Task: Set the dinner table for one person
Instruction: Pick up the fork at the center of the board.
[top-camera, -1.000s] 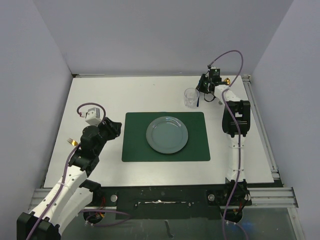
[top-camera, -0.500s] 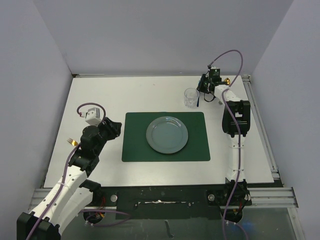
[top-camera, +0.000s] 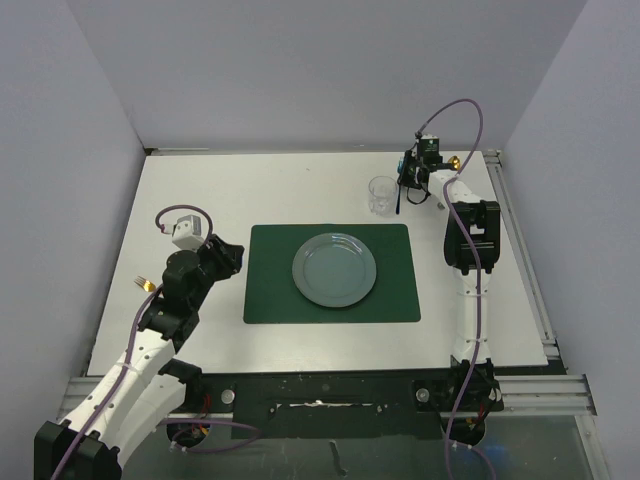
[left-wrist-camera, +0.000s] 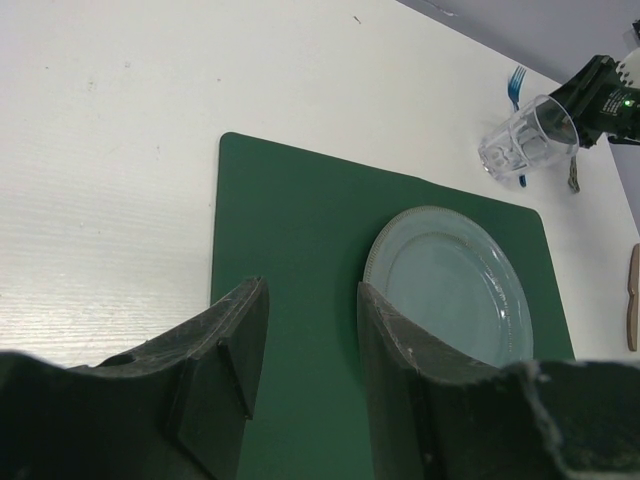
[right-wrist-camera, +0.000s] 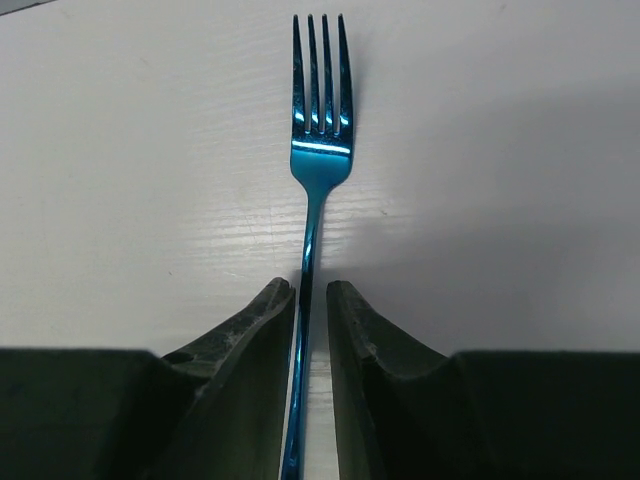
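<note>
- The white counter (top-camera: 200, 200) carried everything, with a metal rail (top-camera: 520, 260) along its edge.
- A dark green placemat (top-camera: 270, 290) lay flat on it, straight ahead of the left end effector (left-wrist-camera: 310, 290).
- A clear glass (top-camera: 381, 195) stood upright just beside the right end effector (right-wrist-camera: 311, 285).
- A blue fork (right-wrist-camera: 320, 150) stretched tines-first ahead of that end effector, its handle between the fingers; whether it rested flat was unclear.

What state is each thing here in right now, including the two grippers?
Dark green rectangular placemat: spread flat on the white matte tabletop.
Round grey-blue plate: flat, empty, on the placemat.
Clear drinking glass: upright, empty, beyond the placemat's far right corner.
Shiny blue metal fork: handle between the right gripper's fingers.
Left gripper: open, empty.
Right gripper: narrowed around the fork's handle; firm grip unclear.
</note>
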